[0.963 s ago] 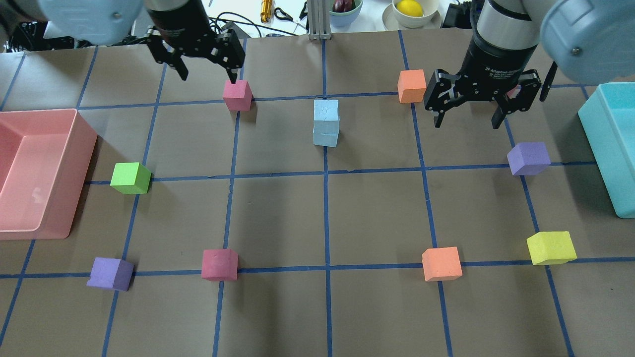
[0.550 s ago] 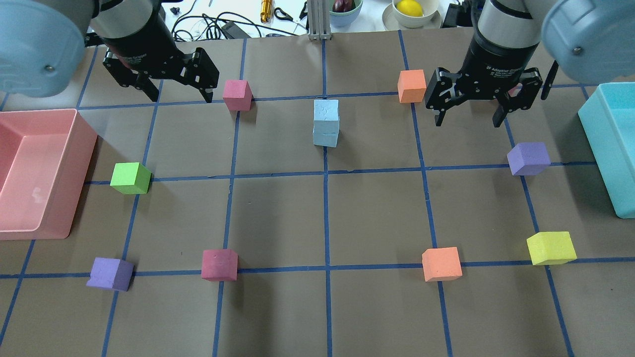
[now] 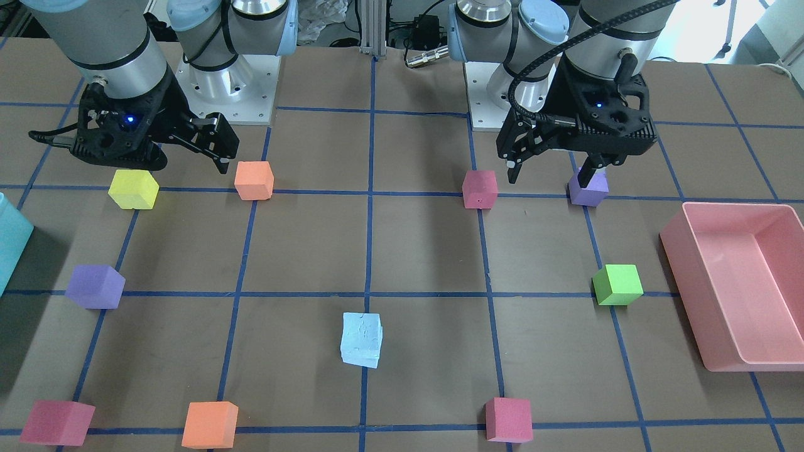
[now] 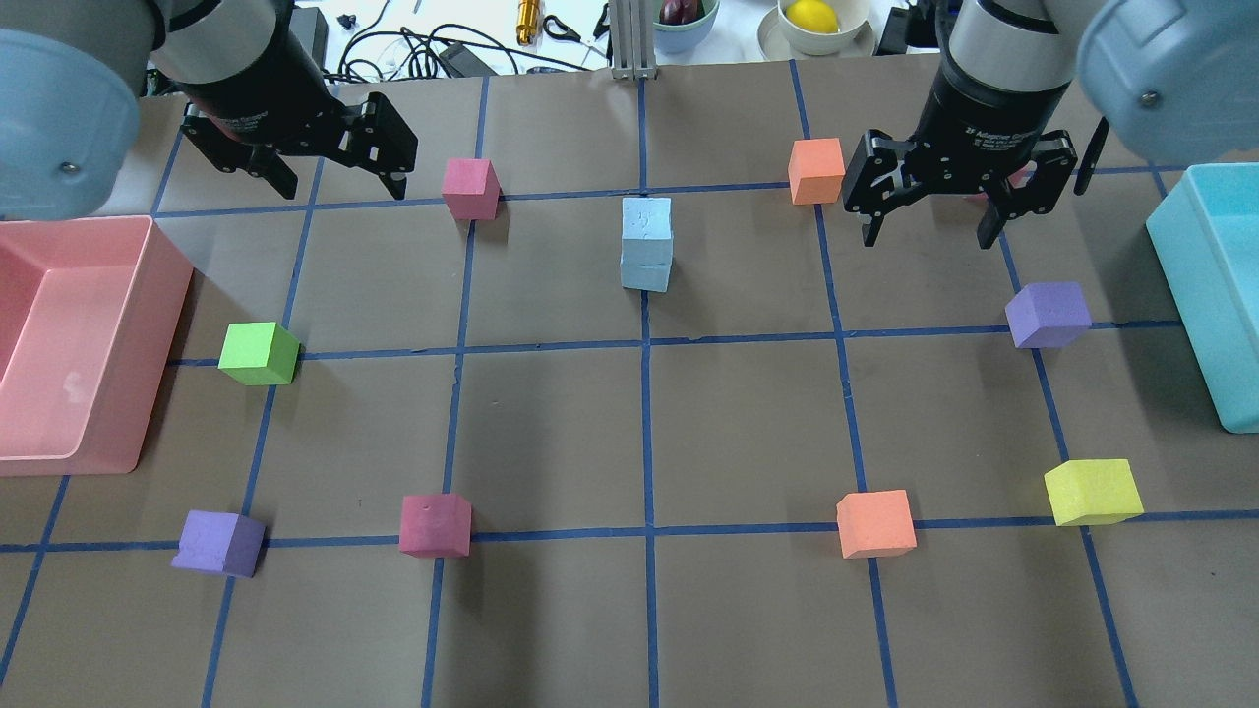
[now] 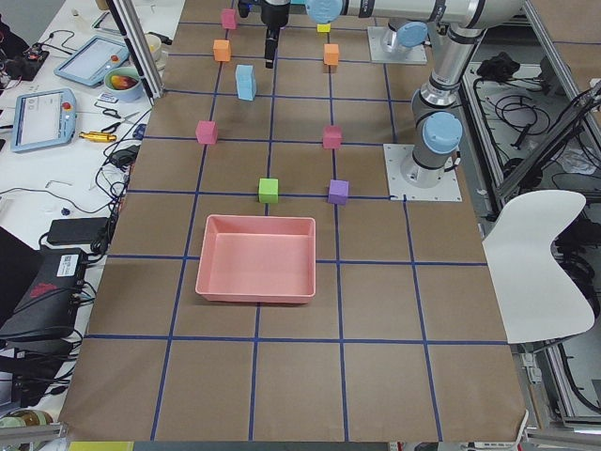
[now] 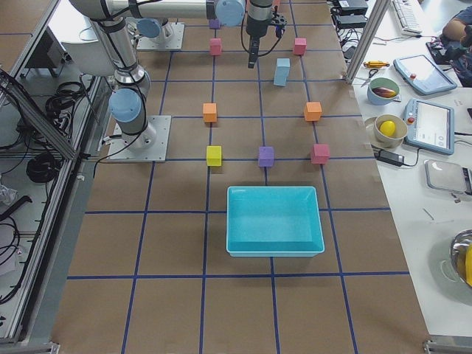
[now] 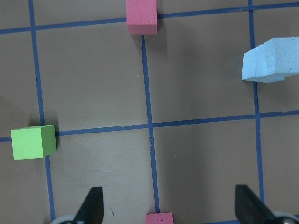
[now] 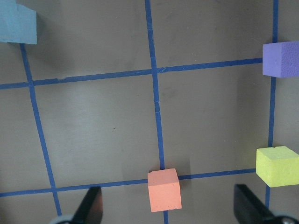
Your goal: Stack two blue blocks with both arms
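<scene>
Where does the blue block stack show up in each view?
Front-facing: blue block stack bottom centre.
Overhead: stack upper centre.
Exterior left: stack top, left of centre.
Exterior right: stack top, right of centre.
Left wrist: stack right edge.
Right wrist: stack top-left corner.
Shared landmark: the central tape line beneath it.

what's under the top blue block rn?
The second blue block, standing on the brown table. The top blue block rests on it, seemingly slightly offset. The faces where they meet and the table patch beneath are covered.
</scene>
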Controlling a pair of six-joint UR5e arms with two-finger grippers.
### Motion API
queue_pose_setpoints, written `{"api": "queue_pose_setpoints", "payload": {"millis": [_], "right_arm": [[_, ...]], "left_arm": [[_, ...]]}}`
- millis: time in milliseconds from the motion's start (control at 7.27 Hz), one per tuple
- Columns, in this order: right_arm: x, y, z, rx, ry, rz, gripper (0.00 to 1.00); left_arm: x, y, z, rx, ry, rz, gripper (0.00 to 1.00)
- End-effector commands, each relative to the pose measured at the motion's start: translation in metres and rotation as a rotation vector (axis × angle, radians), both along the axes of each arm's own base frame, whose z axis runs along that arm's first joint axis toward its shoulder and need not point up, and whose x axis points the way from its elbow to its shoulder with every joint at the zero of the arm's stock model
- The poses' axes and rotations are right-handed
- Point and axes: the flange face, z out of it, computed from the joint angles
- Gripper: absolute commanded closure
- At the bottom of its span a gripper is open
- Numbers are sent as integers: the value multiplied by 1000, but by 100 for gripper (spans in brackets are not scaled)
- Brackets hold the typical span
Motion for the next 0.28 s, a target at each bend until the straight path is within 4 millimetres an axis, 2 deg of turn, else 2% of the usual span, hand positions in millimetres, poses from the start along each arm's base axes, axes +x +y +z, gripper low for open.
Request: {"api": "queue_pose_setpoints", "payload": {"millis": [0, 138], "right_arm": [[-1, 2, 0, 1, 0, 0, 0], [-1, 2, 0, 1, 0, 0, 0]], "left_arm": [[1, 0, 0, -2, 1, 0, 0], [1, 0, -2, 3, 1, 0, 0]]}}
